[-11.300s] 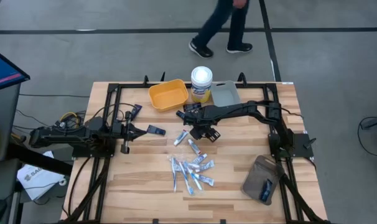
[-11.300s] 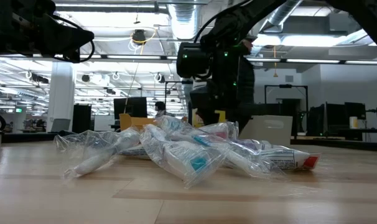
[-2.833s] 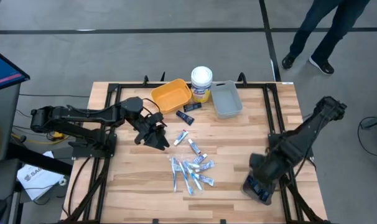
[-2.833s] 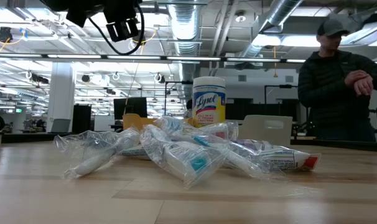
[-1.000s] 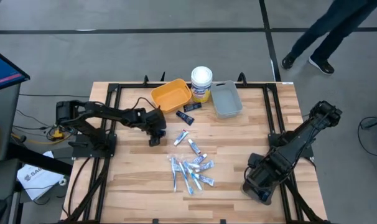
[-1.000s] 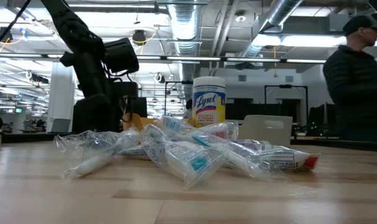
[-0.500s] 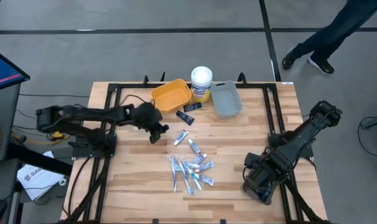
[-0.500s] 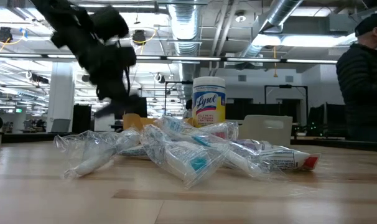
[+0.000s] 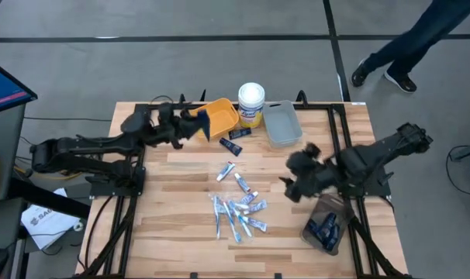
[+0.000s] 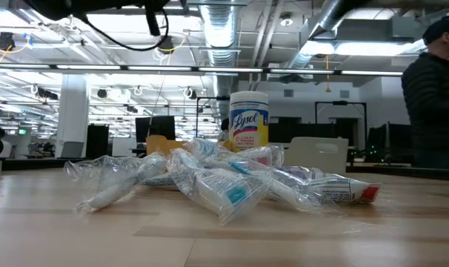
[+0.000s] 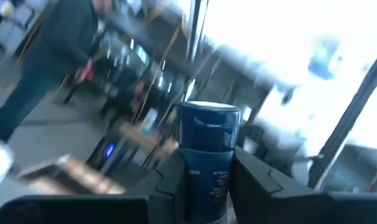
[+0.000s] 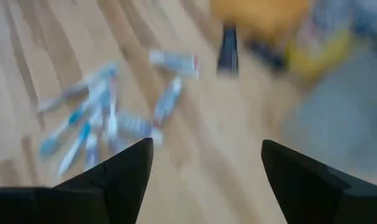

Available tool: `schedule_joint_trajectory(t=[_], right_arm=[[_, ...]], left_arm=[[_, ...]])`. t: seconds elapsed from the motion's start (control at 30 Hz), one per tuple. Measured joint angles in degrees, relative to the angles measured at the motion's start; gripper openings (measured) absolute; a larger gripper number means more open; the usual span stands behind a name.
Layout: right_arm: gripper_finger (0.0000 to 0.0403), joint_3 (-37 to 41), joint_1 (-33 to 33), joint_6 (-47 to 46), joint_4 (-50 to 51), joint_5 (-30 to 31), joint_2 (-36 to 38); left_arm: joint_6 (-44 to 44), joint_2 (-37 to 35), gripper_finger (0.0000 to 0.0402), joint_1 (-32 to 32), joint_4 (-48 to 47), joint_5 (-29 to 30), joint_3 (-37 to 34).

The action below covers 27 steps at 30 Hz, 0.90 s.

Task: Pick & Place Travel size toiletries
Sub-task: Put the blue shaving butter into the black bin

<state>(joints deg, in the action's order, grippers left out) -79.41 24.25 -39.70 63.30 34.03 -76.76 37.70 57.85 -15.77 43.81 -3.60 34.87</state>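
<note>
Two arms are over the table (image 9: 173, 225). The left gripper (image 9: 198, 124) is raised at the far left, just beside the left edge of the yellow bin (image 9: 218, 118), and its fingers (image 11: 257, 180) are clamped on a dark navy tube (image 11: 207, 158) that stands upright between them in the left wrist view. The right gripper (image 9: 291, 186) hangs over the wood to the right of the middle, its fingers (image 12: 120, 177) spread wide apart with nothing between them, and the loose items lie below it in the right wrist view. Most of the travel size toiletries (image 9: 236, 213) sit in a cluster near the table's middle, small white-and-blue tubes in clear wrappers that touch and overlap. In the low view the same heap (image 10: 224, 182) fills the foreground. Two more small tubes (image 9: 233, 175) lie just beyond the cluster, toward the bins. Two further navy tubes (image 9: 233, 138) rest on the wood near the yellow bin's right corner. A grey bin (image 9: 281, 124) stands to the right of the white-lidded canister (image 9: 251, 105), which is between the two bins at the far edge. A clear pouch (image 9: 326, 225) with navy items inside lies at the near right. A person (image 9: 421, 39) stands on the floor beyond the table's far right corner.
</note>
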Motion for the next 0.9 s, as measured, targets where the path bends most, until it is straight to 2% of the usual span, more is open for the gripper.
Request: schedule_joint_trajectory(t=[0.17,0.3,0.4,0.5,0.63,0.9], right_arm=[[0.0291,-5.77,-9.05,29.71,-16.6,0.54,-5.93],[0.0291,-11.72,-13.25,46.26,-27.1,0.73,-10.18],[0.0291,-14.73,-15.45,55.73,-34.32,1.04,-13.29],[0.0291,-16.92,-16.87,63.22,-40.08,1.4,-16.16],[0.0291,-19.36,-17.8,68.9,-41.06,1.52,-19.44],[0.0291,-20.42,-18.32,73.3,-47.66,1.42,-23.83]], left_arm=[[12.23,6.13,0.0085,0.59,14.8,4.19,0.0],[23.31,11.19,0.0085,2.36,24.33,8.55,0.0],[27.74,13.59,0.0085,4.25,28.55,13.56,0.0],[29.07,14.67,0.0085,6.07,29.84,18.39,0.02],[30.41,14.84,0.0085,8.08,31.68,24.24,0.04],[30.41,14.75,0.0085,8.76,31.69,26.74,0.1]])
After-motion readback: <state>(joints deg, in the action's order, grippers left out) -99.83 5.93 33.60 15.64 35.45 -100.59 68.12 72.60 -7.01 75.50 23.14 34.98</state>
